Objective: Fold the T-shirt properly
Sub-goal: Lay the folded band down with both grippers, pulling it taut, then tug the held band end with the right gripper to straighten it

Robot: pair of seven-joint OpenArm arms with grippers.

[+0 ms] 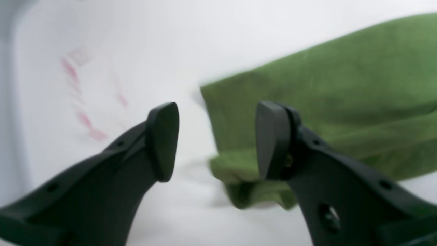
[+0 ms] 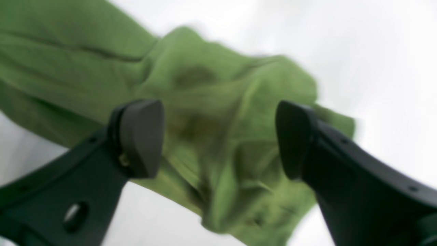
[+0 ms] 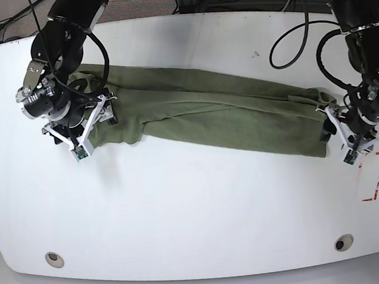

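Note:
The olive-green T-shirt (image 3: 213,113) lies on the white table (image 3: 195,208) as a long folded band, running from upper left to right. My right gripper (image 3: 105,111) is at its left end, open, hovering over bunched cloth (image 2: 218,102) that shows between the fingers (image 2: 141,136). My left gripper (image 3: 327,127) is open at the band's right end. There the shirt's corner (image 1: 307,102) lies under one finger (image 1: 271,140), and the other finger is over bare table. Neither gripper holds cloth.
Red tape marks (image 3: 372,176) are on the table just right of the shirt's end, blurred in the left wrist view (image 1: 82,99). Two round holes (image 3: 54,259) sit near the table's front edge. Cables (image 3: 293,33) run along the back.

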